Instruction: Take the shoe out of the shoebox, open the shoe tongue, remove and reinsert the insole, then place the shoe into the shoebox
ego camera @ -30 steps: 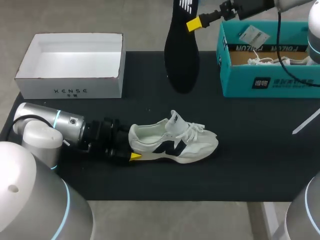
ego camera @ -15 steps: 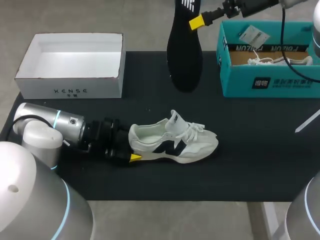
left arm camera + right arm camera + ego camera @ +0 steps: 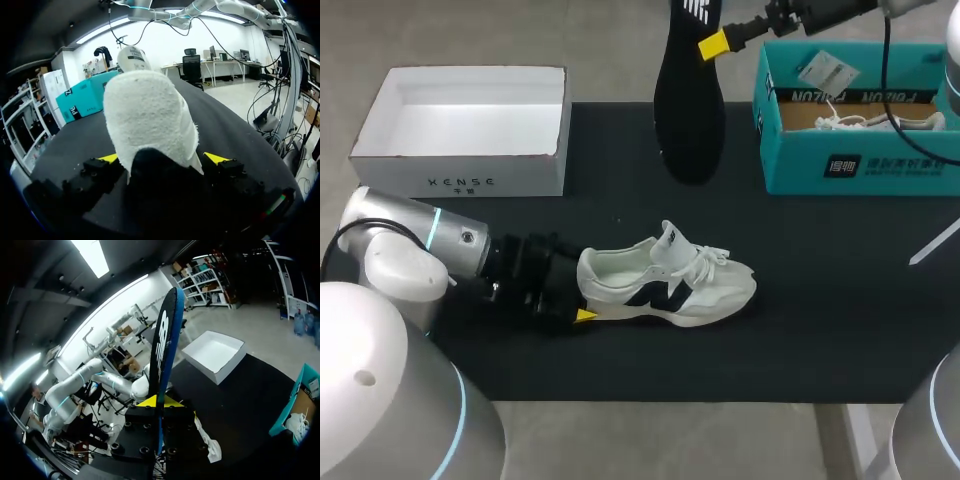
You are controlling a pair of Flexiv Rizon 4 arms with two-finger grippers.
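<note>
White shoe with a navy side mark, black insole (white logo), teal shoebox, white box

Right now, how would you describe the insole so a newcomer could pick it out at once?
Find the teal shoebox at the far right of the table. Just left of it, the insole hangs upright from my right hand. It is the only thin, flat, black piece, with a white logo near its top, unlike the white sneaker lying on its sole nearer the middle.
</note>
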